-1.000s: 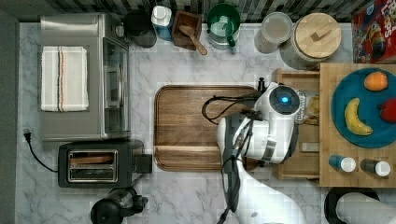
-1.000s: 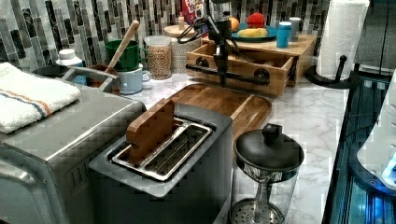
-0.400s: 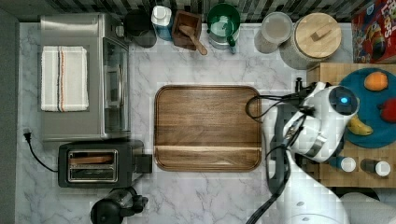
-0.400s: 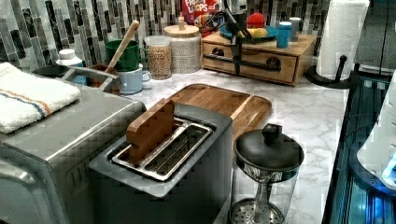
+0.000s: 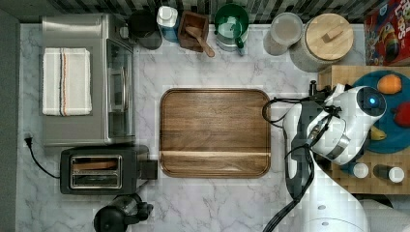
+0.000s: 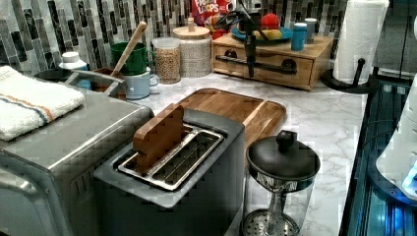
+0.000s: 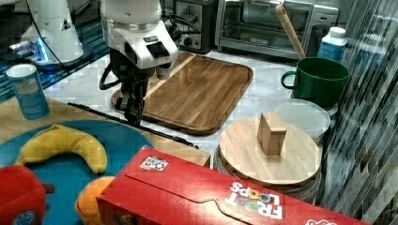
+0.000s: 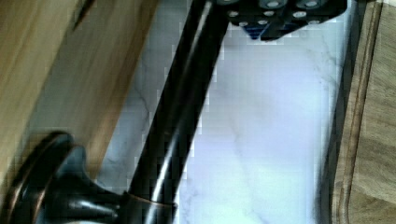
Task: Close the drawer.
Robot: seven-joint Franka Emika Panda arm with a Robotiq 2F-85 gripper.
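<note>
Drawer point(image 6: 265, 64), one only, is seen pushed flush into the wooden block point(image 6: 314, 49), its single black bar handle point(image 6: 255, 64) across the front. One walnut tray point(image 5: 215, 131) lies on the marble counter point(image 5: 208, 67) beside the block. The gripper point(image 7: 133, 112) is at the handle; it is nearly shut.

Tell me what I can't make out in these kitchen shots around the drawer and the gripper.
- Drawer front, top view: the arm covers it, so the seam with the block is unseen.
- Gripper, right view: its fingers merge with the black handle bar.
- Handle bar, wrist view: its upper end is cut off by the picture edge.
- Drawer contents: hidden behind its front in the left view.
</note>
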